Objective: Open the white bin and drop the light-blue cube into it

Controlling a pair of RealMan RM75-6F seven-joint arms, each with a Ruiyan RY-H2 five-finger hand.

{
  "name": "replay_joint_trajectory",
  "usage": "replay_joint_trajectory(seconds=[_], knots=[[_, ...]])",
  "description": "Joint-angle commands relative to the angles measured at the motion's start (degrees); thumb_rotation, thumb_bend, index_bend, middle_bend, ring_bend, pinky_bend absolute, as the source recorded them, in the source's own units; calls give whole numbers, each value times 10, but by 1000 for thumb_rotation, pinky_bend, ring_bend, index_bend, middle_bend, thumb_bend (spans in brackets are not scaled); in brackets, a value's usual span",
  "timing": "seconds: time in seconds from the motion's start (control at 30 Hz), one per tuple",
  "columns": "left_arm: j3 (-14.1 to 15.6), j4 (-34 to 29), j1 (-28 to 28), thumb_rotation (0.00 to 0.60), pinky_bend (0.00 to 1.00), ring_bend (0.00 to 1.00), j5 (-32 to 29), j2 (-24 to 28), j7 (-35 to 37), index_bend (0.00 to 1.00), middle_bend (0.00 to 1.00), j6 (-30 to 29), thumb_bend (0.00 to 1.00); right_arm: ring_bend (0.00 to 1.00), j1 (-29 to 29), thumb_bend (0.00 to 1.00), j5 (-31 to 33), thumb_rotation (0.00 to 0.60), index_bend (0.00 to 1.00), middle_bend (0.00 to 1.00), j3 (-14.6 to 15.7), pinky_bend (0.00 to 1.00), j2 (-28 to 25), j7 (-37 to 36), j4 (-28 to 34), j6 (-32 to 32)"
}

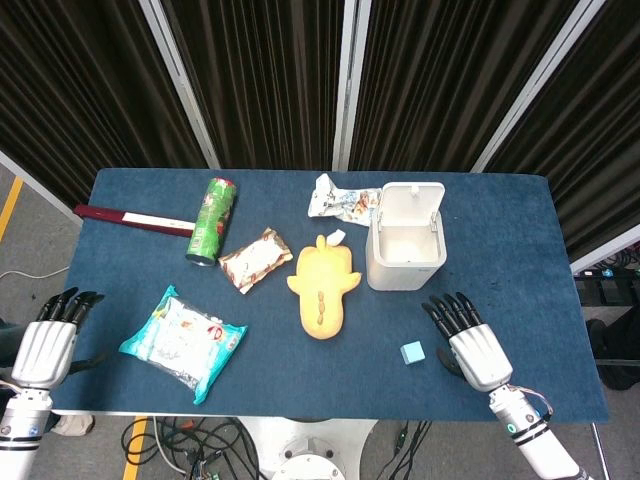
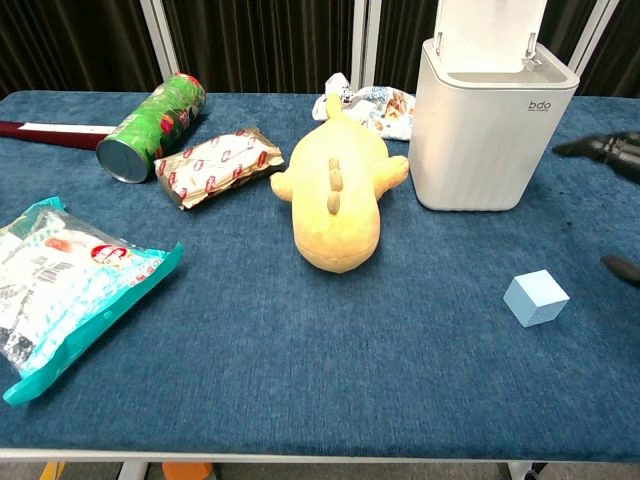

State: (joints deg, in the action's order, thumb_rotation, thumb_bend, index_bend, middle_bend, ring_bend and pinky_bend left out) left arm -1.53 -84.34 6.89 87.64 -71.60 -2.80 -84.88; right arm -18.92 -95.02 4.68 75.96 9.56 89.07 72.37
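The white bin (image 1: pixel 405 262) (image 2: pixel 487 140) stands on the blue table with its lid (image 1: pixel 413 203) (image 2: pixel 490 30) flipped up, the inside showing. The light-blue cube (image 1: pixel 412 352) (image 2: pixel 535 298) lies on the cloth in front of the bin. My right hand (image 1: pixel 468 342) hovers just right of the cube, fingers spread and holding nothing; only its dark fingertips (image 2: pixel 605 148) reach the chest view's right edge. My left hand (image 1: pixel 47 338) hangs off the table's left front corner, fingers extended, empty.
A yellow plush toy (image 1: pixel 323 286) lies left of the bin, a crumpled wrapper (image 1: pixel 342 201) behind it. Further left are a snack bar pack (image 1: pixel 255 259), a green can (image 1: pixel 211 221), a teal snack bag (image 1: pixel 183 341) and a dark red stick (image 1: pixel 132 219).
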Motion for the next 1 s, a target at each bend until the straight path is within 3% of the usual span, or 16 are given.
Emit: replay_joint_trajectory(seconds=[0.03,0.57,1.0], knots=[[1,3,-1,600,165,88,0,0,4,201,171,-1,36,0,2,285,-9,600,0,116,7,0,8,1,-3,-3],[2,18,-3,600,165,88,1,-6,20,201,172,-1,37,0,-8,299,13,600,0,265,8,0,39,15,-21,-57],[2,24,-6,600,165,88,1,-7,29,206,172,-6,37,37,-14,346,13,600,65,418,8,0,53,8,-32,-68]])
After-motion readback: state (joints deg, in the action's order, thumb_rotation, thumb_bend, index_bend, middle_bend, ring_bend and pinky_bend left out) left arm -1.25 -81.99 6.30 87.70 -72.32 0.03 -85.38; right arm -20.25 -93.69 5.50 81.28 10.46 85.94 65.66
